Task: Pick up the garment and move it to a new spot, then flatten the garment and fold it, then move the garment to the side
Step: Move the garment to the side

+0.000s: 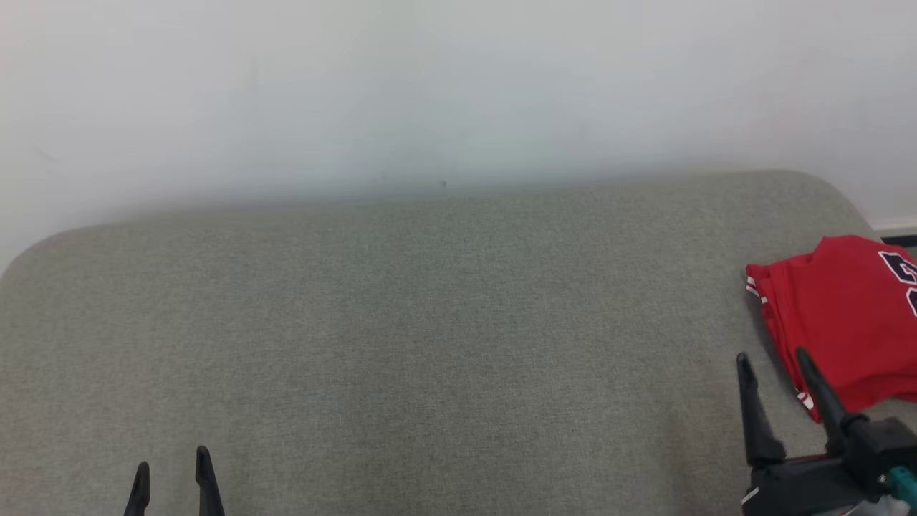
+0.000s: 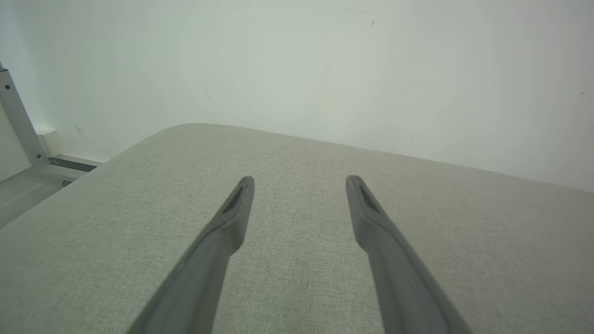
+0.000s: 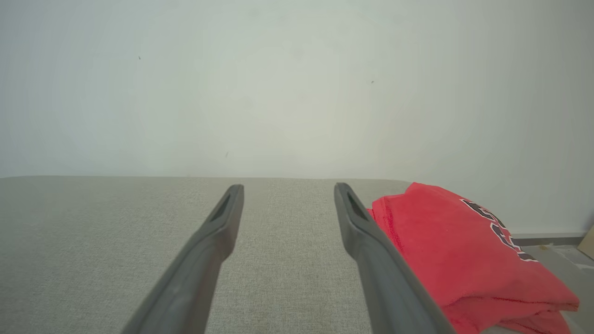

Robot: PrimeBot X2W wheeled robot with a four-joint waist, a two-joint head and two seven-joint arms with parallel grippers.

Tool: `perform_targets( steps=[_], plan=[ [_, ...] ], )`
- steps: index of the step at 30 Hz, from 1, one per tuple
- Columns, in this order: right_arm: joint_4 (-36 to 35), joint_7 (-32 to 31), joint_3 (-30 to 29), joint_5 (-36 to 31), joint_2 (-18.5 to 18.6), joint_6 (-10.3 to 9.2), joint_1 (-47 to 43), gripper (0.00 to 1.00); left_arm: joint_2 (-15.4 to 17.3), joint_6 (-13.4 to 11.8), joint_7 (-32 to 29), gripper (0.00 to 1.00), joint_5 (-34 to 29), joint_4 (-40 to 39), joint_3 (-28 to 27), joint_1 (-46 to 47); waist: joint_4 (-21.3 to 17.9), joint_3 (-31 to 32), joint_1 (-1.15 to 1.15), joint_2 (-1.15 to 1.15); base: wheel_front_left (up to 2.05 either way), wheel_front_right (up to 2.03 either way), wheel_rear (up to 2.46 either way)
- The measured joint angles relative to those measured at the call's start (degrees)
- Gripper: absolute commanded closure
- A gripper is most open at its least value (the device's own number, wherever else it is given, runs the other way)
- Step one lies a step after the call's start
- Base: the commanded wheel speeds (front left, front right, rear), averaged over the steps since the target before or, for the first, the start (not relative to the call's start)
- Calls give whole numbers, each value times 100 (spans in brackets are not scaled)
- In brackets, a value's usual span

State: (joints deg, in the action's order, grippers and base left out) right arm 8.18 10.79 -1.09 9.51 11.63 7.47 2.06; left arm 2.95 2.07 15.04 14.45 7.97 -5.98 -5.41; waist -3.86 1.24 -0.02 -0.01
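Note:
The garment (image 1: 845, 315) is a red jersey with dark lettering and white trim, folded into a thick pad at the right edge of the grey fabric surface (image 1: 430, 322). My right gripper (image 1: 774, 362) stands open just left of its near corner, holding nothing. In the right wrist view the garment (image 3: 455, 250) lies just right of the right gripper (image 3: 287, 190), whose right finger (image 3: 371, 250) overlaps the cloth's edge. At the lower left my left gripper (image 1: 172, 466) is open and empty, far from the garment. The left gripper (image 2: 299, 183) hovers over bare fabric.
A pale wall (image 1: 430, 86) rises behind the grey surface, whose back corners are rounded. In the left wrist view a grey metal frame (image 2: 18, 125) and floor lie beyond the surface's left edge. A pale baseboard (image 1: 899, 240) runs behind the garment.

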Motion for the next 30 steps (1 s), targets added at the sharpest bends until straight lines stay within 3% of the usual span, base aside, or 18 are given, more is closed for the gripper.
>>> perform_targets(
  steps=[15, 30],
  plan=[
    [524, 388, 125, -208, -535, 1, -431, 0, -1, 254, 0, 0, -240, 331, 26, -164, 188, 288, 1, 1, 0, 0, 0],
    [595, 419, -33, -281, -725, 1, -503, 0, -1, 304, 0, 0, -364, 374, 107, -159, 140, 240, 1, 1, 0, 0, 0]
  ],
)
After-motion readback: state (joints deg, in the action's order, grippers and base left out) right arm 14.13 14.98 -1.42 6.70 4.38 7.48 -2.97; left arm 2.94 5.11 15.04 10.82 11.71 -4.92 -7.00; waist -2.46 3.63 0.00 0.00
